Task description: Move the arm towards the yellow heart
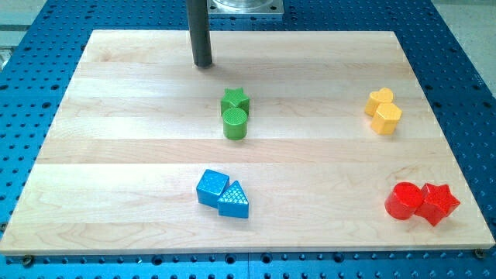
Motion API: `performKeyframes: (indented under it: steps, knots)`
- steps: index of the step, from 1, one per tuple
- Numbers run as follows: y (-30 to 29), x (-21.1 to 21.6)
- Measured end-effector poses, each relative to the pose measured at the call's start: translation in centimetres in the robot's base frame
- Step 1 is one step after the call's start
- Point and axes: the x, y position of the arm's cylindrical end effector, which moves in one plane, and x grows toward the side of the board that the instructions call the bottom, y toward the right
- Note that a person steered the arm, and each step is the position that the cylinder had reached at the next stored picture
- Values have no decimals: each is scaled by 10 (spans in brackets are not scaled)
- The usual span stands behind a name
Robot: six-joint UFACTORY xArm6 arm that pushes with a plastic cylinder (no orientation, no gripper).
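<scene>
The yellow heart (379, 100) lies at the view's right, touching a yellow hexagon (387, 118) just below it. My tip (203, 65) rests on the board near the view's top, left of centre. It is far to the left of the yellow heart and a little above it. Nothing touches the tip.
A green star (235, 99) and a green cylinder (235, 122) sit together in the middle, below and right of the tip. A blue cube (211, 187) and blue triangle (234, 201) lie at the bottom centre. A red cylinder (404, 201) and red star (439, 203) lie at the bottom right. The wooden board (116, 155) is surrounded by blue perforated table.
</scene>
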Motion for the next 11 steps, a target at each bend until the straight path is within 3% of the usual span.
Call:
performKeyframes:
  steps: [2, 3, 5, 6, 11]
  knots:
    - [1, 0]
    - [41, 22]
    - [225, 50]
    - [264, 57]
    - [279, 91]
